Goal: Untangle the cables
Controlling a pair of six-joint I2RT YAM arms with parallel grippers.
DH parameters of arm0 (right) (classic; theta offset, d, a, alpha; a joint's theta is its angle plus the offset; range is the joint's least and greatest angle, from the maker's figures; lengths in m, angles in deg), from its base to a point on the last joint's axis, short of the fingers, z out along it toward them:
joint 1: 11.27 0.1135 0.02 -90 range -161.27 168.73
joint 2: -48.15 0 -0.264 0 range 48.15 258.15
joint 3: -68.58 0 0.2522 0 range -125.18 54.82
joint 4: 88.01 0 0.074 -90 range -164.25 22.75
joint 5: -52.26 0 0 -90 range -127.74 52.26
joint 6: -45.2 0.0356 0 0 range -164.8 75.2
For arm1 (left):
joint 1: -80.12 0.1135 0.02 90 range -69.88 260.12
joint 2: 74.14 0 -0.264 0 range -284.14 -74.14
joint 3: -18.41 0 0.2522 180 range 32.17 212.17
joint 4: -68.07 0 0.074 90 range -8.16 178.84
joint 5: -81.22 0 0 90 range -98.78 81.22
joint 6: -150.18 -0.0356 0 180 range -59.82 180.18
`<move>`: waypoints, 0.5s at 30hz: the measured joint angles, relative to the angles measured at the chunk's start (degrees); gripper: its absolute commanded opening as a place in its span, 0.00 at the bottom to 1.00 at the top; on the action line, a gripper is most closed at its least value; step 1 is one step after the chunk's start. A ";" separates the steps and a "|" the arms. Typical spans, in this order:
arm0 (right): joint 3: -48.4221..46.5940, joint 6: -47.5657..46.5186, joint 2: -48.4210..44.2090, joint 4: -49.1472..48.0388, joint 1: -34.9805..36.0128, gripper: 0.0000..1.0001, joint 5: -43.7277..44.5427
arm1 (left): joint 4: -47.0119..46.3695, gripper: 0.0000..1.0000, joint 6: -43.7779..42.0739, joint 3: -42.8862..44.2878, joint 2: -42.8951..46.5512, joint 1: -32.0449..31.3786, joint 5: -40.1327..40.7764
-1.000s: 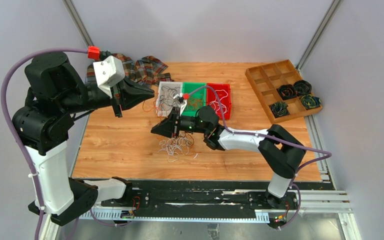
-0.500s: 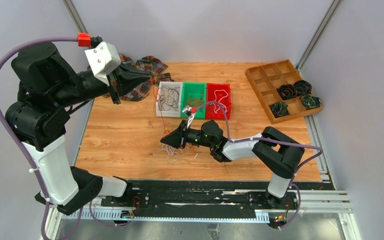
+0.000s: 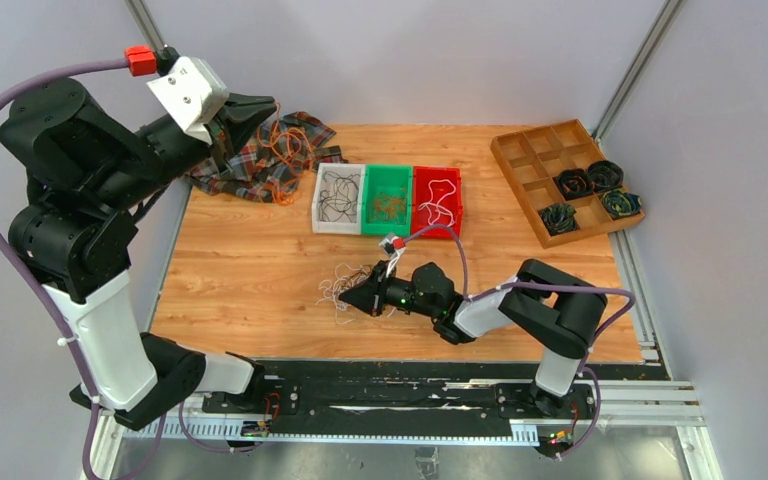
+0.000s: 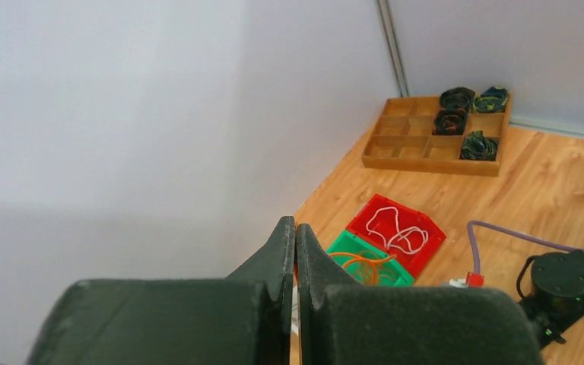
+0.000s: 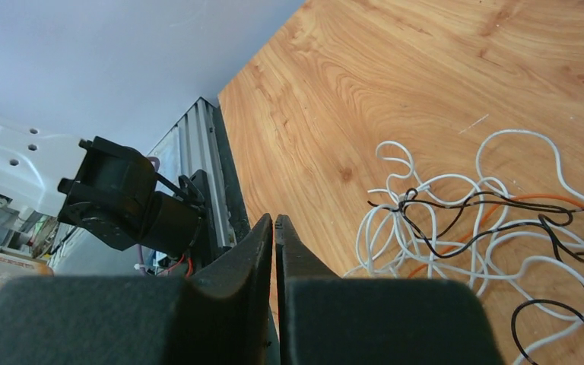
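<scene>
Left gripper (image 3: pixel 266 103) lifts away, clamped on an orange cable (image 3: pixel 285 152), now free. Right gripper (image 3: pixel 346 302), closed empty, nears the bunch (image 3: pixel 340 283).

The left arm (image 3: pixel 110 340) and right arm (image 3: pixel 480 310) are black-jointed with white shells. A purple hose (image 3: pixel 50 78) trails each, the left one red-capped beside a white wrist block (image 3: pixel 188 92) at eleven o'clock.

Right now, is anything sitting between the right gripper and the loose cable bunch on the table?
Nothing visible does. The right gripper, jaws shut, is low over the table just beside the cables. In the right wrist view, only a strip of bare wood separates its fingertips from the nearest white loops.
</scene>
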 measured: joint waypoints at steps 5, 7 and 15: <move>0.70 -2.56 -2.62 2.67 0.46 0.36 1.79 | -2.16 0.00 0.13 -2.29 1.07 0.00 0.52; 0.44 -4.50 -6.51 6.08 0.46 0.40 2.49 | -2.47 0.00 0.44 -3.76 1.75 0.00 0.04; -10.86 -12.74 -17.75 16.59 0.22 0.49 3.98 | -2.84 0.00 4.11 -9.07 3.74 0.00 -6.69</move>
